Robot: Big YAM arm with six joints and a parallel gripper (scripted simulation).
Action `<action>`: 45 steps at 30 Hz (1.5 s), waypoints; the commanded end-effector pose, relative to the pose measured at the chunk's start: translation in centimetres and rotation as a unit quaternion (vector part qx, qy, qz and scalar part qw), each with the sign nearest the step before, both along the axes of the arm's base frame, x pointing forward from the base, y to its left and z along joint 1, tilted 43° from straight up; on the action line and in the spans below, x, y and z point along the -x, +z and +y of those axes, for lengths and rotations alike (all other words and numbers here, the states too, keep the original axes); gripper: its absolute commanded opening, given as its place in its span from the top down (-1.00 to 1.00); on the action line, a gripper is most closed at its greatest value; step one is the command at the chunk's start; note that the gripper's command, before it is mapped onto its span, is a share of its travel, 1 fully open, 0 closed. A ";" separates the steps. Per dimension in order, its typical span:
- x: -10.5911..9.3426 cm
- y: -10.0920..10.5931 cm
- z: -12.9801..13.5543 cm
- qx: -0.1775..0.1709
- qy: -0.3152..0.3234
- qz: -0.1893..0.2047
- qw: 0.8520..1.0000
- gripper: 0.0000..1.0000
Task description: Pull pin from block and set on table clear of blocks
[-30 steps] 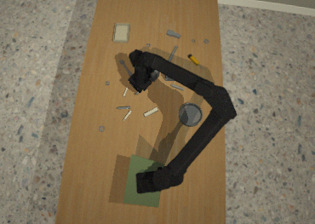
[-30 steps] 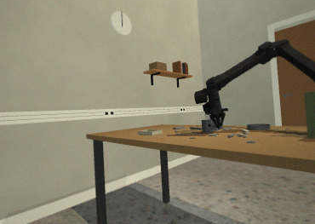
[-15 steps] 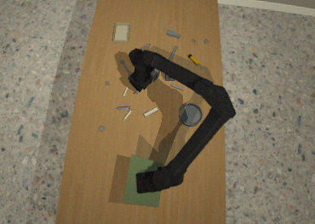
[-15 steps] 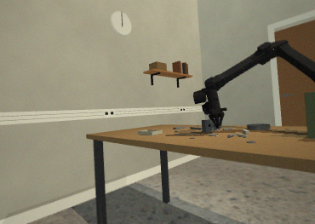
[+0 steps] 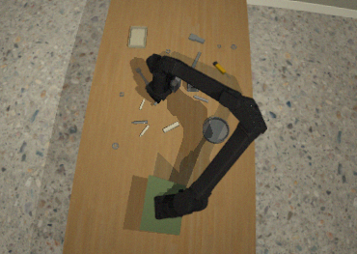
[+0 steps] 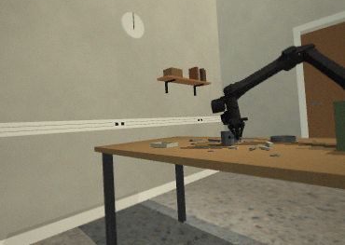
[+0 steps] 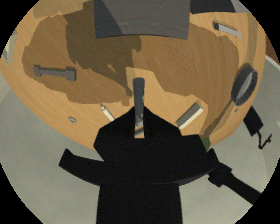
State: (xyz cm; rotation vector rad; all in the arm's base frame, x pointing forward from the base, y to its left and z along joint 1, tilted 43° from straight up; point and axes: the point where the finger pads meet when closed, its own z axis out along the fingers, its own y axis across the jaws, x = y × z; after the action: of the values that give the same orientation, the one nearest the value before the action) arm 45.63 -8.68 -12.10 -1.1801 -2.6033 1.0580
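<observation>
Above the wooden table (image 5: 96,188), end effector (image 7: 139,129) clamped on grey pin (image 7: 138,96), long axis pointing straight out toward grey block (image 7: 143,10).

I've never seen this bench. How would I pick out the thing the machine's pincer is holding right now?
Find the long wooden table and follow the black arm to its tip, beside a grey block. The pincer grips a slim grey pin that sticks straight out of it. Unlike the loose pins and bits lying flat on the wood, this one is held.
</observation>
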 end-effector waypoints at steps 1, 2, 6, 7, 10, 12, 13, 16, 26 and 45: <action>-2.1 0.4 0.6 0.000 0.001 -0.016 1.000 1.00; -2.1 0.4 0.6 0.000 0.001 -0.016 1.000 1.00; -2.1 0.4 0.6 0.000 0.001 -0.016 1.000 1.00; -2.1 0.4 0.6 0.000 0.001 -0.016 1.000 1.00; -2.1 0.4 0.6 0.000 0.000 -0.016 1.000 1.00; -2.1 0.5 0.5 0.000 0.000 -0.016 1.000 1.00; -2.2 0.5 0.4 0.000 -0.001 -0.016 1.000 1.00; -2.2 0.5 0.4 0.000 -0.002 -0.017 1.000 1.00; -2.2 0.5 0.3 -0.001 -0.003 -0.017 1.000 1.00; -1.7 0.3 0.5 -0.001 -0.007 -0.019 1.000 1.00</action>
State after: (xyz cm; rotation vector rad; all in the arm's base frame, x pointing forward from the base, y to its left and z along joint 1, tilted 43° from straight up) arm 45.89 -8.58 -12.06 -1.1976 -2.6026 1.0488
